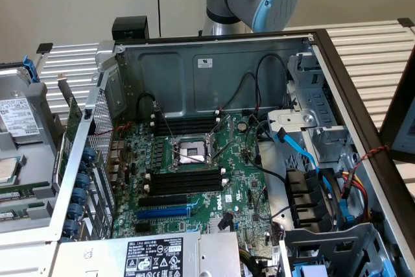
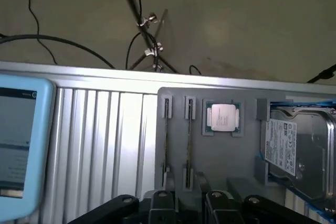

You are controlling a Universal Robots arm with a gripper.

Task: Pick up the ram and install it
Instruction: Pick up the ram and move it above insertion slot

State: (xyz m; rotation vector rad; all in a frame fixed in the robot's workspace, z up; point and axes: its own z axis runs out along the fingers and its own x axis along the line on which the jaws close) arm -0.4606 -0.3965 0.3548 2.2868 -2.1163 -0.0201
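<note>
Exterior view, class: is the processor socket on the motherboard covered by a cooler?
No, the processor socket lies bare on the motherboard, its metal frame in plain sight.

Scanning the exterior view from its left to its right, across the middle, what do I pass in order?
Hard drive → blue card latches → CPU socket → blue cable → red and yellow wires.

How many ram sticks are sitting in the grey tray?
2. The first ram stick and the second ram stick stand on edge, side by side in the grey tray, beside the processor chip. More may be hidden.
</note>
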